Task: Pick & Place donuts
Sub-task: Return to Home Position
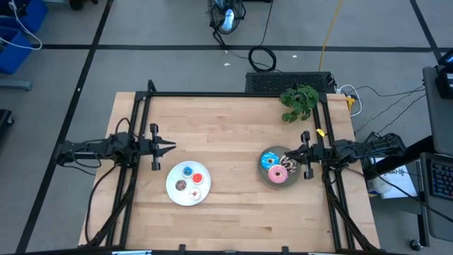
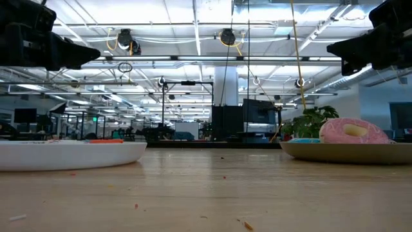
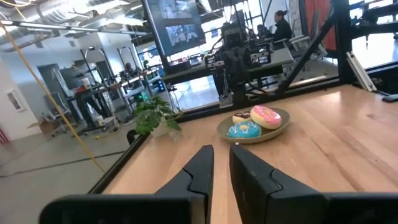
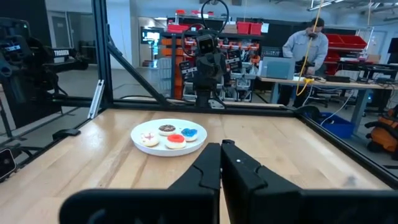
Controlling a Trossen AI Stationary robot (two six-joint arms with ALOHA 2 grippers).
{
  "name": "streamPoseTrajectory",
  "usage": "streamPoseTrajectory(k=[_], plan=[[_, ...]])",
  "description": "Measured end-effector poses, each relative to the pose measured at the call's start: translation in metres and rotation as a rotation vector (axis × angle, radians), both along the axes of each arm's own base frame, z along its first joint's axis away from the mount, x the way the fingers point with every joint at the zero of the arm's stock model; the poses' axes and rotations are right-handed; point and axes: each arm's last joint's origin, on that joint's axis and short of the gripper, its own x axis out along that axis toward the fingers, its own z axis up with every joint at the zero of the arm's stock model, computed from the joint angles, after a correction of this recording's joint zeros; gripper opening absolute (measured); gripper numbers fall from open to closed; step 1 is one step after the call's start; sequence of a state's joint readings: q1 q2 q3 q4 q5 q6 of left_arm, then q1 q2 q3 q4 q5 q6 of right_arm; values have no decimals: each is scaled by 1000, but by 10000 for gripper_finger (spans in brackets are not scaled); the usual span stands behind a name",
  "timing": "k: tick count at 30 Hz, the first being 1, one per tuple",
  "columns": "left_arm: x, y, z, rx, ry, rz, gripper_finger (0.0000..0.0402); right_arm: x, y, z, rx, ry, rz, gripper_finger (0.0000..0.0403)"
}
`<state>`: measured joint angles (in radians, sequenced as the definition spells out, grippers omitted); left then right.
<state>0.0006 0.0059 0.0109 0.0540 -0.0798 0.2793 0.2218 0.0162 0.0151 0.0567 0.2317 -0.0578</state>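
Observation:
A white plate (image 1: 169, 186) on the table's left half carries four tiny donuts: blue (image 1: 187, 171), red (image 1: 197, 178), brown (image 1: 182, 185) and whitish (image 1: 196, 193). On the right, a grey plate (image 1: 267, 178) holds the pink donut (image 1: 278, 175), the blue donut (image 1: 269, 160) and the dark brown sprinkled donut (image 1: 288, 167). My left gripper (image 1: 170, 147) hangs slightly open above the table, just beyond the white plate's far-left side. My right gripper (image 1: 287, 154) hovers shut over the grey plate's far-right rim. Both are well above the table in the low view.
A small potted plant (image 1: 299, 101) stands at the far right corner. Black frame rails (image 1: 233, 94) run along the table's far, left and right edges. Bare wood lies between the two plates. A person (image 4: 308, 46) stands at a bench beyond the table.

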Motion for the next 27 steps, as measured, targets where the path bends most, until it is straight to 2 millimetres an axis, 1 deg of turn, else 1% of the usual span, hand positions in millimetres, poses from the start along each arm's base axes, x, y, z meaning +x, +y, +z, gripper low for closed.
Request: streamPoseTrajectory(k=[4, 16, 23, 27], plan=[[0, 0, 0, -1, 0, 0, 61, 0, 0, 0, 0, 0, 0, 0], [0, 0, 0, 0, -1, 0, 40, 0, 0, 0, 1, 0, 0, 0], [0, 0, 0, 0, -1, 0, 46, 0, 0, 0, 1, 0, 0, 0], [0, 0, 0, 1, -1, 0, 43, 0, 0, 0, 1, 0, 0, 0]])
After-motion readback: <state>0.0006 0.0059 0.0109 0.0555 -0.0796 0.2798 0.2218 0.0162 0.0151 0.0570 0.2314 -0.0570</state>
